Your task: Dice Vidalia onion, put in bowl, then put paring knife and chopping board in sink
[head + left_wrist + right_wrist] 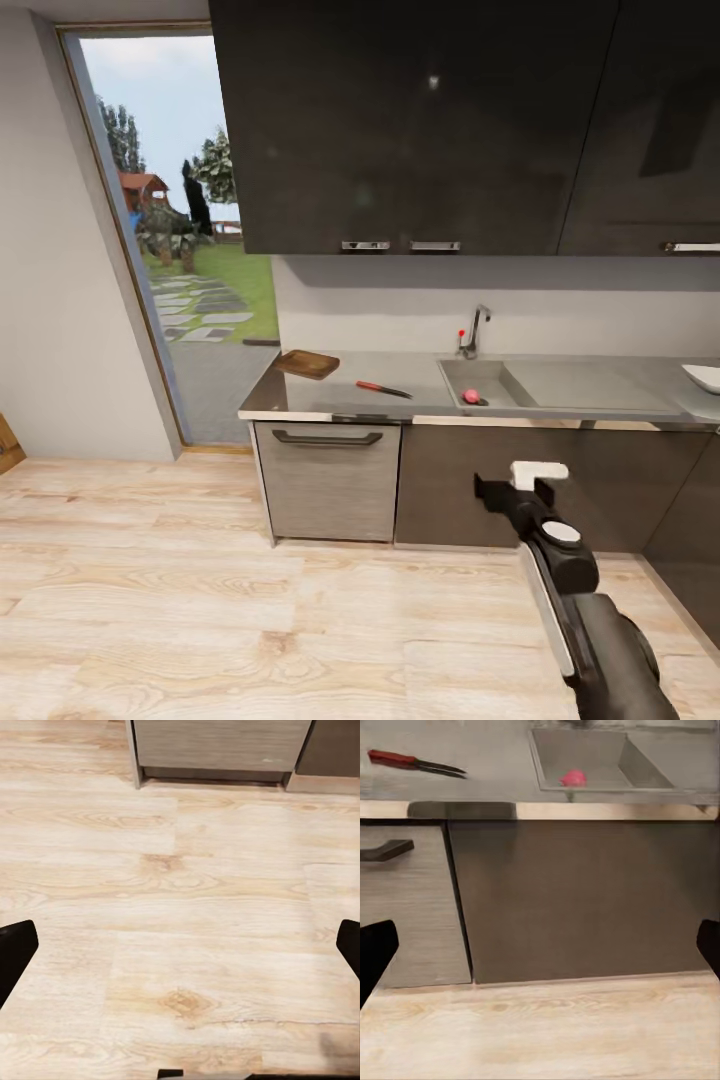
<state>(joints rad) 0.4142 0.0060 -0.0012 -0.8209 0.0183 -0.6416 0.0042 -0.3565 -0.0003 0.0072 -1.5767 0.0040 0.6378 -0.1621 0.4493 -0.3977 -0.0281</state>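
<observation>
Pinkish-red round Vidalia onion (471, 397) is seen in the grey steel sink (520, 385), at 12 o'clock from the spread, empty right gripper (540, 945).

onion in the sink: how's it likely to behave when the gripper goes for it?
The Vidalia onion is a small smooth ball, so it will probably roll if nudged off-centre. It lies loose on the flat floor of the sink, near the front wall, which may stop it. Its curved skin looks slippery; a pinch across the middle seems safest. The right gripper looks open.
</observation>
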